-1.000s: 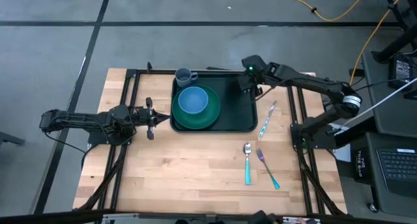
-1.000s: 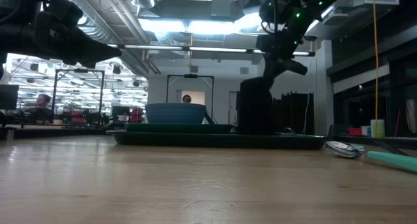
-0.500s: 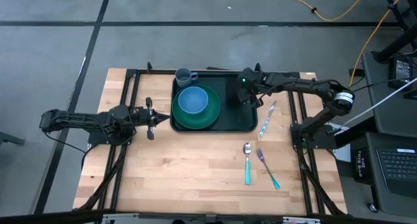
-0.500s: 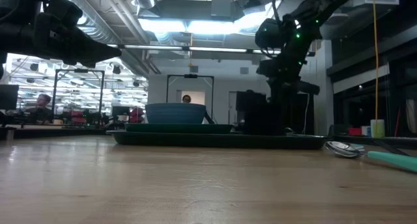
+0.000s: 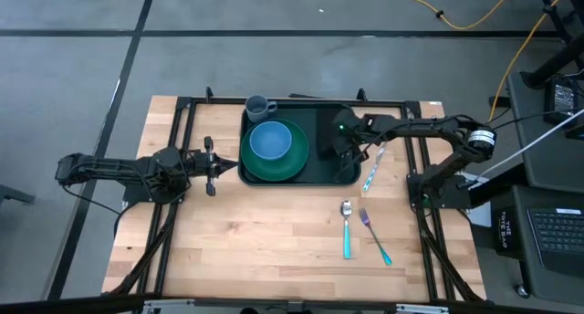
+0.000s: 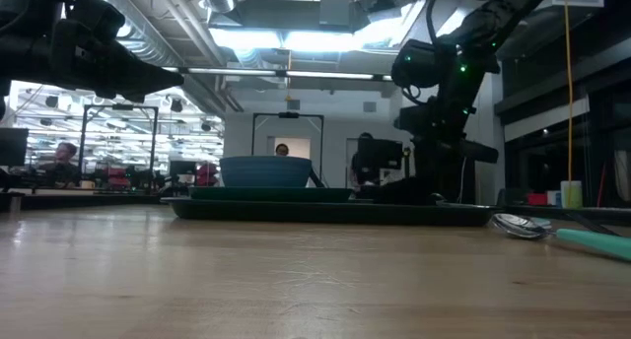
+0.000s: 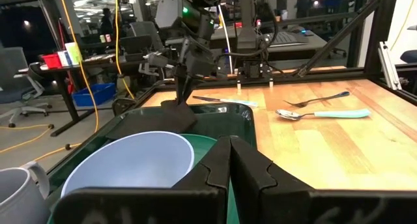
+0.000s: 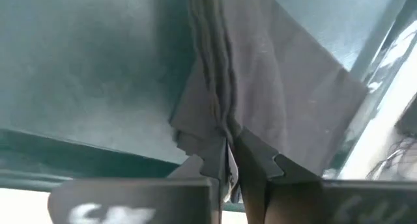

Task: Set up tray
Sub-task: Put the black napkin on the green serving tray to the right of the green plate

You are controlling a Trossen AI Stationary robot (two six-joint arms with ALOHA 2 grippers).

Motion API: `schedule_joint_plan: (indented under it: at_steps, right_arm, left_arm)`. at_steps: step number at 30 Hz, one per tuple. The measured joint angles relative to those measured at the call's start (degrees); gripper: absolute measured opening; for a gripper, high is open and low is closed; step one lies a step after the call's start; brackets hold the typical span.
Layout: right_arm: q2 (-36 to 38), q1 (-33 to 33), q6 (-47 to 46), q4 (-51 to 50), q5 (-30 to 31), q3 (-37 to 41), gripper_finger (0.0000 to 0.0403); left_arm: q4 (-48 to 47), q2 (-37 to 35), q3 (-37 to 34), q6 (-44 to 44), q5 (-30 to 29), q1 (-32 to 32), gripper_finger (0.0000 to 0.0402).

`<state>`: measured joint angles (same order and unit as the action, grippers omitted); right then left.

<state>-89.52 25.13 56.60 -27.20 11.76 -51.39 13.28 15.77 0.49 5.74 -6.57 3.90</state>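
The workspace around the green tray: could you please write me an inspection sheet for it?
Surface: light wooden table, black rails along both sides.
Job's things: large dark green plastic tray holds a round green plate with a blue bowl, a grey mug and a black folded napkin.
Clutter: teal-handled spoon, fork and knife lie on the wood, off the tray.
Grippers: right gripper pinches the napkin at the tray's right side; left gripper shut, waiting left of the tray.
Cables: yellow cord on the floor.
Surroundings: workshop, desks, a person far behind.
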Motion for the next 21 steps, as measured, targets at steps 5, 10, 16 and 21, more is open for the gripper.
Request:
schedule_joint_plan:
  at_steps: [5, 10, 16, 21]
  right_arm:
    - [-0.01, 0.06, -4.71, -0.33, -1.68, 0.04, 0.0037]
    - [0.0, 0.05, -8.13, -0.31, -1.87, 0.04, 0.0039]
    - [0.0, 0.06, -10.81, -0.42, -6.8, 0.04, 0.0041]
    - [0.0, 0.04, -11.54, -1.21, -10.13, 0.04, 0.0042]
  left_arm:
    - [0.0, 0.0, 0.0, -0.19, 0.0, 0.0, 0.0003]
    - [0.0, 0.0, 0.0, -0.44, 0.02, 0.0, 0.0003]
    - [0.0, 0.0, 0.0, -0.44, 0.02, 0.0, 0.0003]
    - [0.0, 0.0, 0.0, -0.44, 0.02, 0.0, 0.0003]
